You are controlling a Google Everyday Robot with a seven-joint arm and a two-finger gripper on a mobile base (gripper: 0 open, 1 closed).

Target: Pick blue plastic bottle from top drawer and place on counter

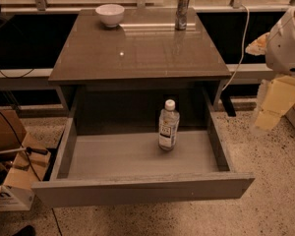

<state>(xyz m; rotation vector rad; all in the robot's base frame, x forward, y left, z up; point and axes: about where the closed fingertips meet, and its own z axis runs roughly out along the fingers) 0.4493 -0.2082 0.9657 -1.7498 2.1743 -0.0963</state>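
The blue plastic bottle (168,125) is standing upright in the top drawer (142,190), near its back wall and a little right of the middle, with its white cap pointing up. The gripper (274,104) is hanging outside the drawer, well apart to the right of the bottle; it is standing wide open. The drawer floor is lying bare around the bottle. On the counter (137,50), a white bowl (109,14) and a metal can (181,12) are sitting by the far edge.
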